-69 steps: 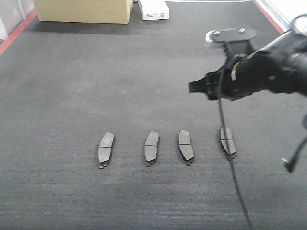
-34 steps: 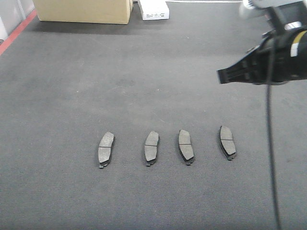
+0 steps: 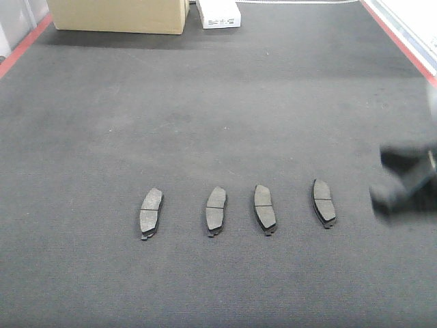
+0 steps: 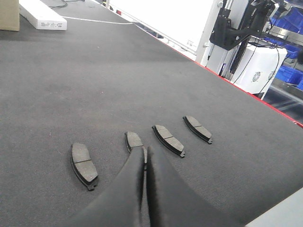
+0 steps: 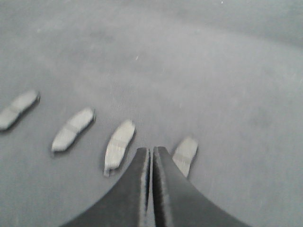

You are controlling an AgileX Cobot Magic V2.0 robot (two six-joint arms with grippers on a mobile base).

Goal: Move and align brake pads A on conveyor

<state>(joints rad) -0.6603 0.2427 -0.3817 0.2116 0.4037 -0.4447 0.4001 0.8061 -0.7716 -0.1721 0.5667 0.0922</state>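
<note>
Several brake pads A lie in a row across the conveyor point(image 3: 205, 102), each pointing away from me: the leftmost pad point(image 3: 151, 212), two middle pads point(image 3: 216, 210) point(image 3: 265, 208) and the rightmost pad point(image 3: 323, 202). My right gripper point(image 3: 403, 181) is a dark blur at the right edge, apart from the rightmost pad. From its wrist, the right gripper point(image 5: 151, 150) is shut and empty, above the belt between two pads point(image 5: 119, 144) point(image 5: 185, 155). My left gripper point(image 4: 145, 149) is shut on nothing, with its tips over the second pad point(image 4: 134, 140). It is out of the front view.
A cardboard box point(image 3: 119, 15) and a white carton point(image 3: 218, 14) stand at the belt's far end. Red edges point(image 3: 20, 48) bound the belt on both sides. Beyond the right edge stand a white machine frame point(image 4: 236, 42) and blue bins point(image 4: 289, 71).
My right arm swung from above the rightmost pad up and to the right, then on to the right edge, and is still blurred with motion. The pads stayed put.
</note>
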